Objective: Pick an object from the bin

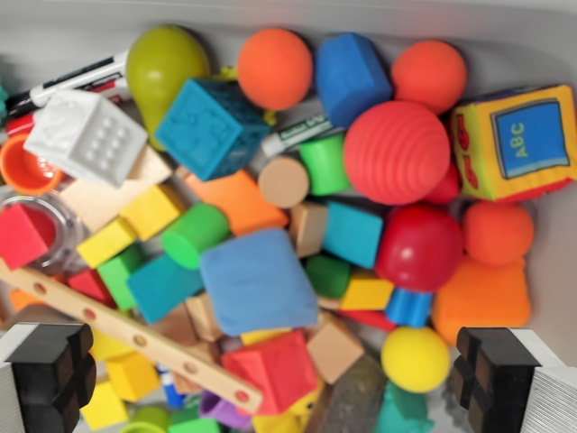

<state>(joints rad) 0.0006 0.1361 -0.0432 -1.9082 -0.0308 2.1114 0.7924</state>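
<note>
The wrist view looks straight down into the bin (505, 36), whose pale grey wall runs along the top edge and down the right side. The gripper (270, 379) is spread wide and grasps nothing: one black finger pad (50, 365) sits at the lower left corner of the view, the other at the lower right, both above the pile and clear of it.

Contents, by position in the bin:

- Centre: a soft blue square block (257, 280), lying flat, directly between and ahead of the two pads.
- Just below it: a red cube (275, 370) and a yellow ball (415, 358).
- Right of centre: a red ribbed ball (397, 152), touching a glossy red ball (419, 245) below it.
- Top wall: an olive-green pear shape (165, 65), an orange ball (275, 68), a blue rounded block (350, 79) and a second orange ball — all close to the wall.
- Right wall: a fabric cube marked "ABC" (516, 142), with an orange squashy block (482, 298) below it.
- Upper left: a white dice-like cube (86, 135), tilted, beside a teal embossed cube (212, 126).
- Lower left: a wooden strip with red-ringed holes (135, 338), running diagonally over smaller yellow, green and red blocks.

A marker pen (77, 81) lies near the top left corner. The picture is slightly blurred — small pieces at the bottom edge cannot be identified.
</note>
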